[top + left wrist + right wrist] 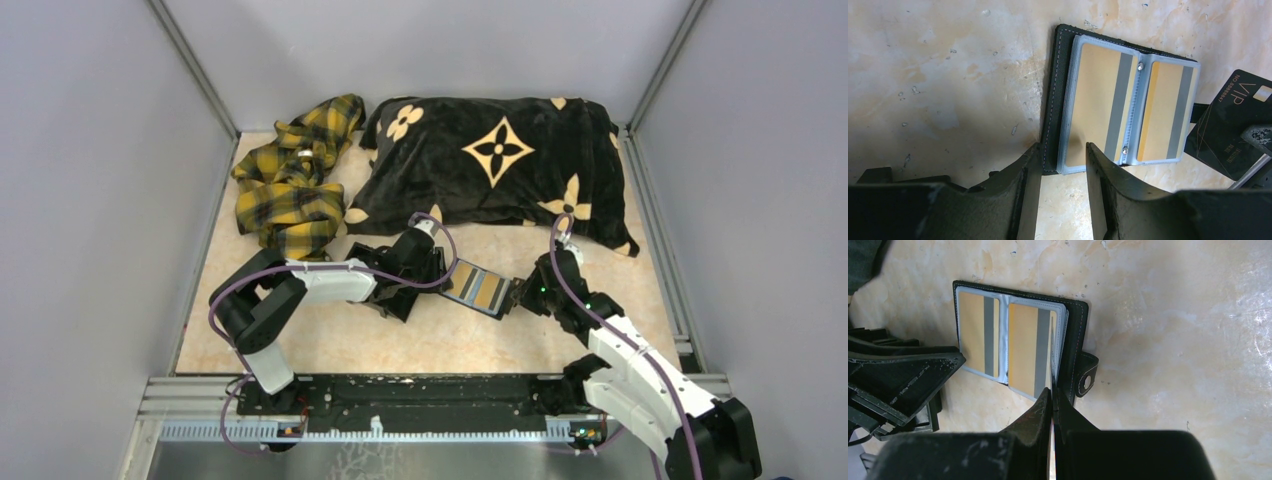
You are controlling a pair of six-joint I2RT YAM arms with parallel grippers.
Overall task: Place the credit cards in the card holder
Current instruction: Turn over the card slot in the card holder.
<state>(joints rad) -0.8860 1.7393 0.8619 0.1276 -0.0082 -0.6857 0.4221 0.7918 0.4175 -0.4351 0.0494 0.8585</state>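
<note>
My left gripper (1063, 150) has its jaws spread about halfway. The near left corner of the card holder (1052, 100) sits in the gap between them. One finger is at the holder's black outer border and the other is over the clear sleeve. I cannot tell whether the fingers press down on it or only hover just above.

The holder lies open and flat on the marbled table (948, 75), between my two arms. It shows two clear pockets side by side, each with a gold card (1098, 100) with a grey stripe inside. Its snap tab (1085, 375) sticks out from the side facing my right arm.

My right gripper (1053, 395) has its fingers pressed together on a black card (1233, 127) printed "VIP". In the right wrist view the card shows only as a thin edge-on line. It runs up from the fingertips along the outer side of the pocket next to the snap tab. In the left wrist view the same card is tilted, beside the holder's far edge and overlapping it slightly. I cannot tell whether its edge touches the pocket.
</note>
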